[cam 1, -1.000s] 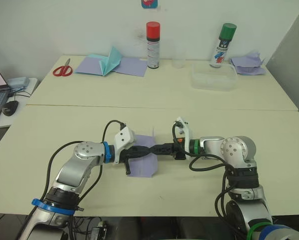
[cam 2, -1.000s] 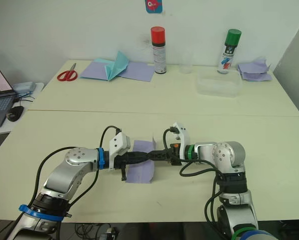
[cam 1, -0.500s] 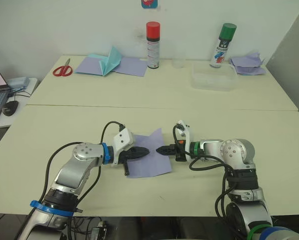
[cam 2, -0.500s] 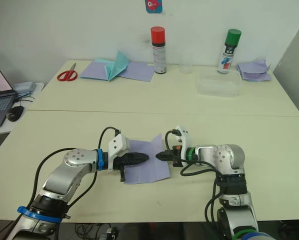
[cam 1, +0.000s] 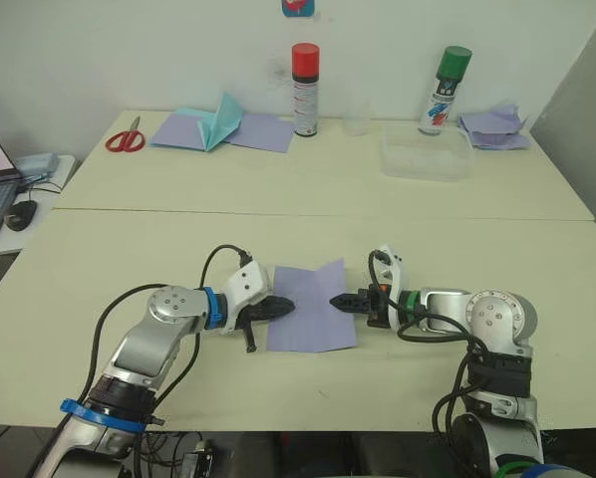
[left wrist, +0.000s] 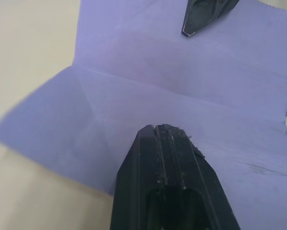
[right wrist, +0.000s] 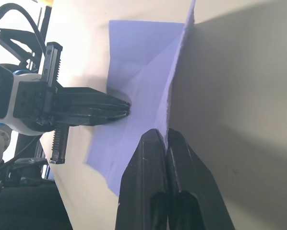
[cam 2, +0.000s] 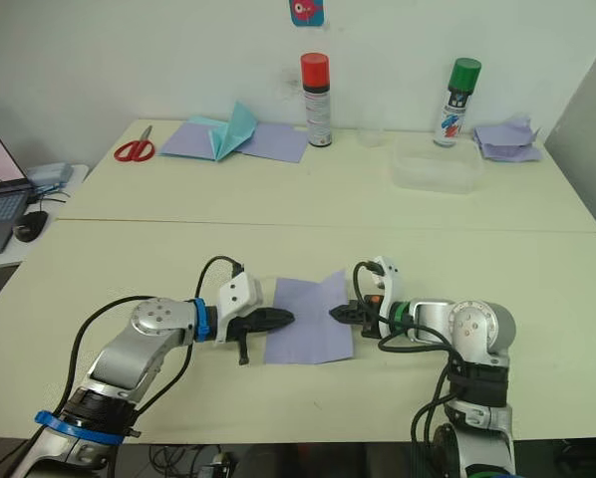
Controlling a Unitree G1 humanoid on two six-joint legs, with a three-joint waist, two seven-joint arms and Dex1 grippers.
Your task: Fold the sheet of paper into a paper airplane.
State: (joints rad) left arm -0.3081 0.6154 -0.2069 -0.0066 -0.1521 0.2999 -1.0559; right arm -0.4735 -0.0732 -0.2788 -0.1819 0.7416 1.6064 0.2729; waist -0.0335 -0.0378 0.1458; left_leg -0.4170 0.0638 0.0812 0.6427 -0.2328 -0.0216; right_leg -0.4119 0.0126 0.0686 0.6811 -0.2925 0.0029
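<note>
paper [cam 1: 311,307] lies opened flat at table's [cam 1: 129,239] near middle, crease across | left gripper [cam 1: 290,303] fingers closed, empty, tip pressing left edge to pin it | right gripper [cam 1: 334,300] closed on right edge, holding it raised

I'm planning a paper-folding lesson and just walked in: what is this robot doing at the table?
The robot is working on a sheet of paper, lavender, lying open and nearly flat on the table with a crease across it. The left gripper and the right gripper, both shut, point at each other over opposite edges of the sheet. No airplane shape has formed yet.
</note>
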